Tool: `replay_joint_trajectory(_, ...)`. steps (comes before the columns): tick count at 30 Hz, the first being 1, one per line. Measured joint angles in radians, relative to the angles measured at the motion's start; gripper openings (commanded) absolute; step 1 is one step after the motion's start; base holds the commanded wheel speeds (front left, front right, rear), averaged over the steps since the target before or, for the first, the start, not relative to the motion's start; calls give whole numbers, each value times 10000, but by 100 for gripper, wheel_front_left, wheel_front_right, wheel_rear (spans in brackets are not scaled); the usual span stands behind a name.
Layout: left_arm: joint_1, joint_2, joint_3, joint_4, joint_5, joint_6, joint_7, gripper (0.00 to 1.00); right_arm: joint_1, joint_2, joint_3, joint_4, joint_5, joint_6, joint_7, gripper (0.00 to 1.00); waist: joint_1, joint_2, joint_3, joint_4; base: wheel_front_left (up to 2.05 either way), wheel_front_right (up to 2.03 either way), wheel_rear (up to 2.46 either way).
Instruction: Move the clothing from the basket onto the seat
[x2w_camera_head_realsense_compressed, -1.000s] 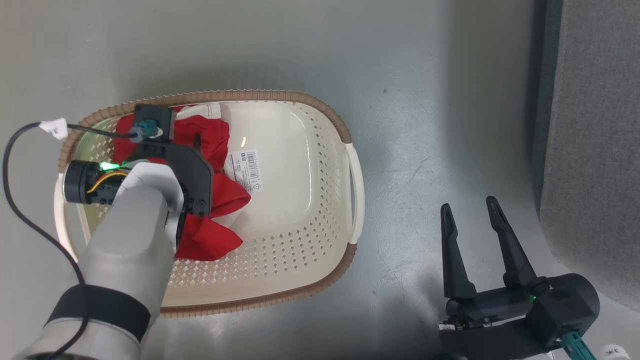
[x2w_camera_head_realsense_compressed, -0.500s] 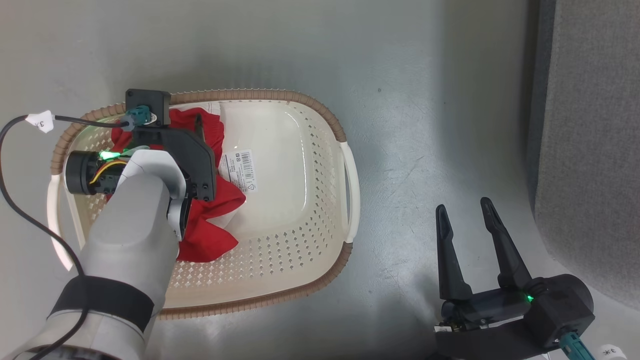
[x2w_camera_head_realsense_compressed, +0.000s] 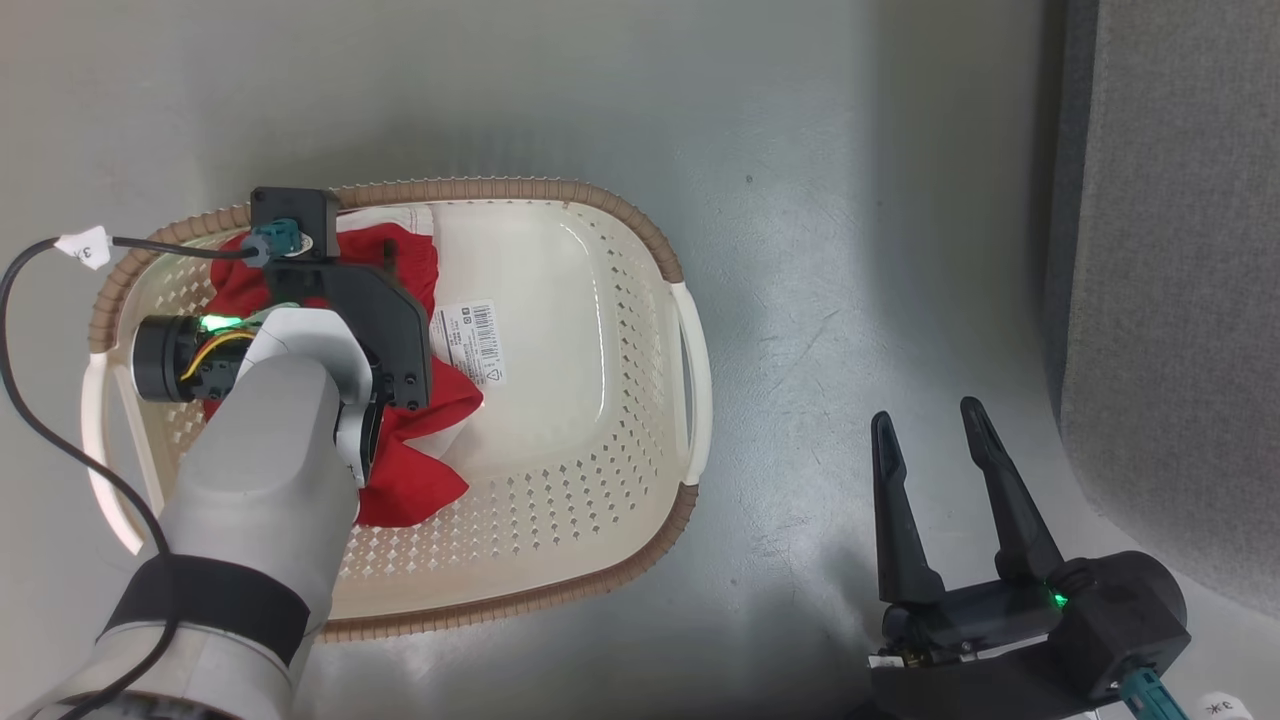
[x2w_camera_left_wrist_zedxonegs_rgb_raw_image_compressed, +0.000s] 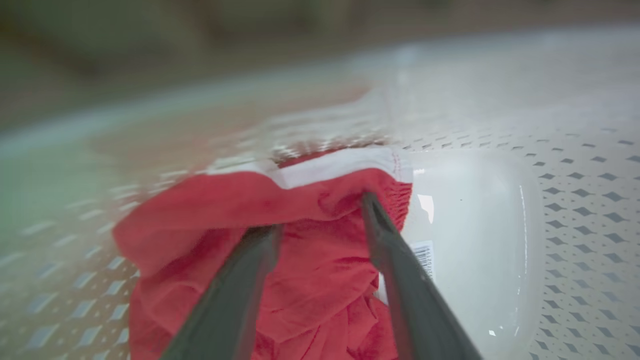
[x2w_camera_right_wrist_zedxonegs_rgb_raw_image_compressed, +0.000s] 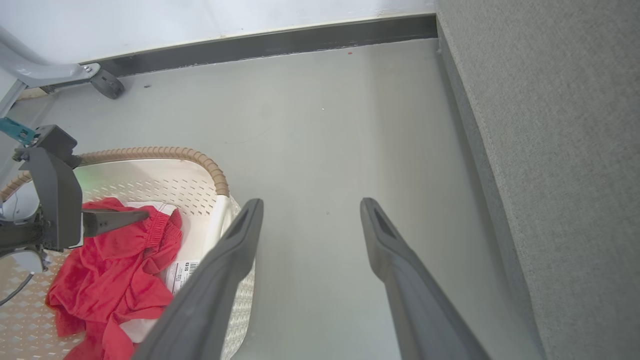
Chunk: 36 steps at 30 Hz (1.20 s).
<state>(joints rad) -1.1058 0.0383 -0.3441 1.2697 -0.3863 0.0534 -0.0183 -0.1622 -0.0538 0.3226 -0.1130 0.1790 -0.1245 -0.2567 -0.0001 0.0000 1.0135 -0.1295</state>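
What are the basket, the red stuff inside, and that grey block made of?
The basket: apparently glossy cream plastic, punched with holes; brown woven-look rim. The clothing: soft red fabric, crumpled, with white trim. The seat: matte grey textile upholstery, finely textured.

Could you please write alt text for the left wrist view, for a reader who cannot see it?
The left gripper, jaws apart, presses into crumpled red clothing with white trim, lying in the cream perforated basket. A barcode sticker shows beside the clothing.

basket far wall: blurred | sticker print: unreadable | seat: cut off right
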Motion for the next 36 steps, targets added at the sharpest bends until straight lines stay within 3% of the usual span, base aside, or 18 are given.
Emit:
replay_joint_trajectory(19,28,46,-278,113,61,-199,134,0,-654,2,219,58,280,0,0,100,1,0,-125,-51,0,0,0)
replay_joint_trajectory(36,1541,305,-593,182,142,-635,-100,0,-2203,-4,449,1267,1394,0,0,100,0,0,-1439,-283,0,0,0)
